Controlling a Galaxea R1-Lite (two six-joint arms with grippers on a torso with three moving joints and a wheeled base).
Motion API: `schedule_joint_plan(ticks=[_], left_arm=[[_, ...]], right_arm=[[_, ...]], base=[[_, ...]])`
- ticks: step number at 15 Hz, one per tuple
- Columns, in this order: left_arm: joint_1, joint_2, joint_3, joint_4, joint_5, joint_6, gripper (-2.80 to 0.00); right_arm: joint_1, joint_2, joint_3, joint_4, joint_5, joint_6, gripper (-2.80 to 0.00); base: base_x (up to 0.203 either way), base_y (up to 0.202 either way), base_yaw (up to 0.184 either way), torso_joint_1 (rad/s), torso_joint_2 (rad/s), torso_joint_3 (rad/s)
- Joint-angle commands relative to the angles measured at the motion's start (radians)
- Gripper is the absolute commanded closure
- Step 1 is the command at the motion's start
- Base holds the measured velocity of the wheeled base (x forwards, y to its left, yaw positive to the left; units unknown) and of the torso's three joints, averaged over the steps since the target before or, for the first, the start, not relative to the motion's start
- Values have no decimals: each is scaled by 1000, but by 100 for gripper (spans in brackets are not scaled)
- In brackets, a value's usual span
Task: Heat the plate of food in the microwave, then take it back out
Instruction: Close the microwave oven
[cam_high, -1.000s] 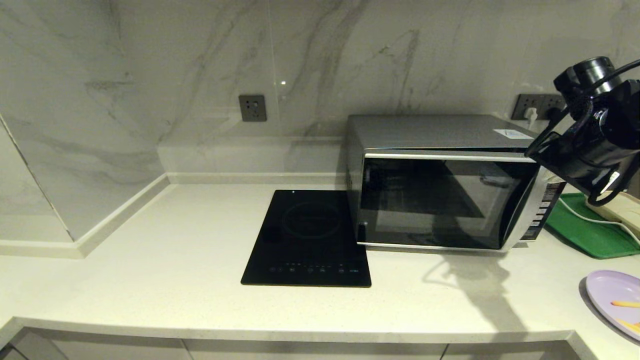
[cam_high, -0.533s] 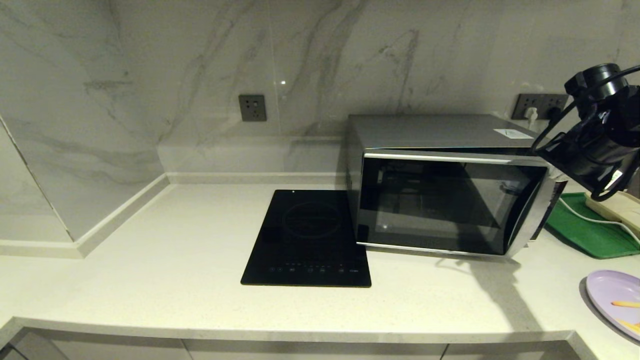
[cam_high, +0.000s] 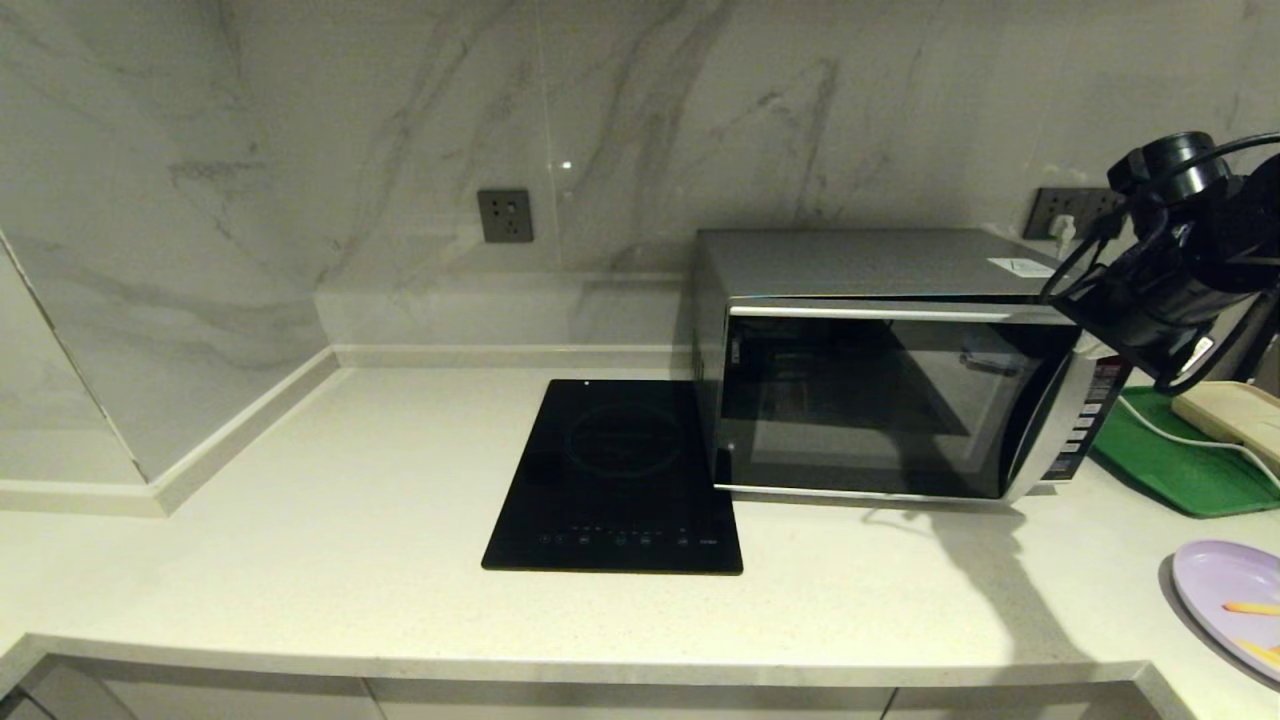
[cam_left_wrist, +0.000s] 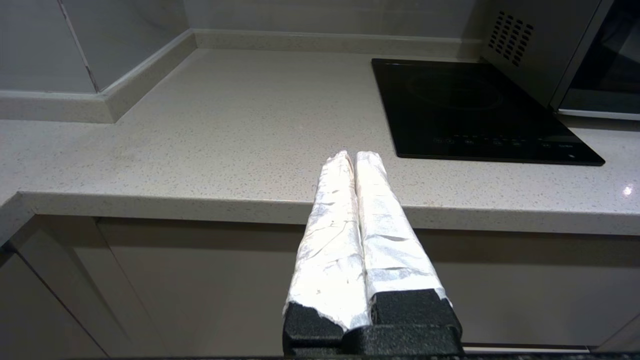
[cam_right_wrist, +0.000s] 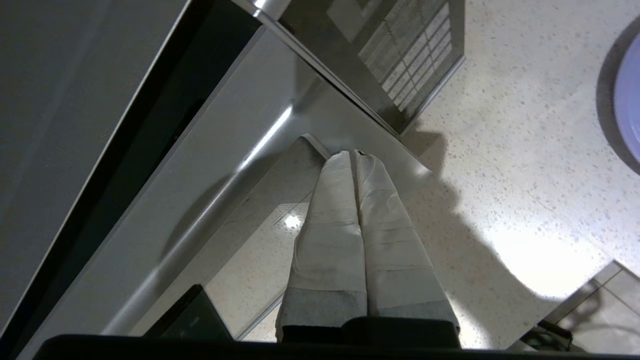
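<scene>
The silver microwave (cam_high: 880, 265) stands at the back right of the counter, its dark glass door (cam_high: 870, 410) almost flush and the black button panel (cam_high: 1092, 420) showing beside it. My right gripper (cam_right_wrist: 352, 152) is shut and empty, its taped tips against the door's silver frame at the upper right corner (cam_high: 1090, 348). The lavender plate (cam_high: 1225, 590) with orange-yellow fries (cam_high: 1250, 607) lies at the counter's front right, partly cut off by the view's edge. Just in front of the counter's front edge, above counter height, my left gripper (cam_left_wrist: 354, 154) is parked, shut on nothing.
A flat black induction cooktop (cam_high: 620, 475) lies just left of the microwave. A green tray (cam_high: 1170, 460) carrying a cream box (cam_high: 1230, 410) and a white cable sits to the microwave's right. Wall sockets (cam_high: 505, 215) are on the marble backsplash.
The door swung out over the button panel half a second ago and has now swung back toward the microwave. My right arm moved with it, back toward the microwave.
</scene>
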Motion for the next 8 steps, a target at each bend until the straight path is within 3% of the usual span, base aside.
schedule_joint_plan(ticks=[1,8], left_arm=[[0,-1,0,0,0,-1,0],[1,-1,0,0,0,-1,0]], right_arm=[[-1,27,-10,-38,-1,-12,0],[-1,59,-10,-107,18,-31,0]], base=[[0,0,0,0,0,0],[0,0,0,0,0,0]])
